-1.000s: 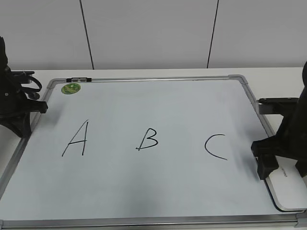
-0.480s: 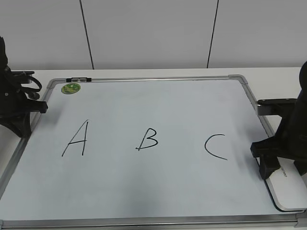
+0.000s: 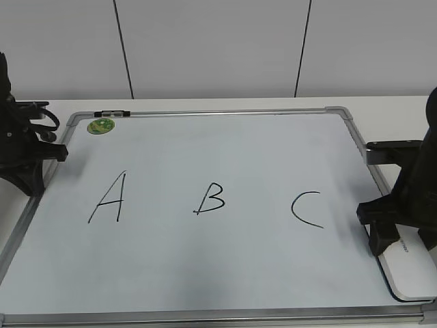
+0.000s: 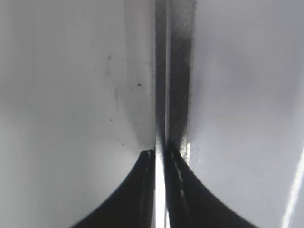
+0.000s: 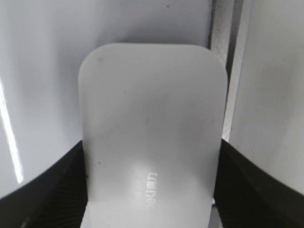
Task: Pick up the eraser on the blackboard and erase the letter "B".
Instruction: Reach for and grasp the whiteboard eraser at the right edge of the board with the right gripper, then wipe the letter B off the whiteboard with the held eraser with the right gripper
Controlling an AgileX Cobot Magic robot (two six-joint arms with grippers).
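So the right arm is reaching down at the near right corner of the blackboard point(image 3: 205, 273), and its right gripper point(image 3: 403, 236) sits low over the eraser point(image 3: 410, 270). From the wrist camera, the eraser point(image 5: 152, 133) lies flat between the two dark fingers point(image 5: 42, 190), one on each long side, spread about as wide as the block. They look right up against its edges, but I can't tell if they're actually squeezing it or just touching. The eraser rests on the board right along the right frame rail, white side up with the grey lettering showing.

Over on the other side, the left arm is parked at the board's left edge, and the left gripper point(image 3: 31, 174) has its jaws nearly together with only a sliver between them, sitting right above the silver frame point(image 4: 178, 71).

The letter "B" point(image 3: 210, 199) is mid-board, between the "A" point(image 3: 109, 197) and "C" point(image 3: 306, 209), well apart from the eraser. A green magnet point(image 3: 101, 126) sits near the far left corner.
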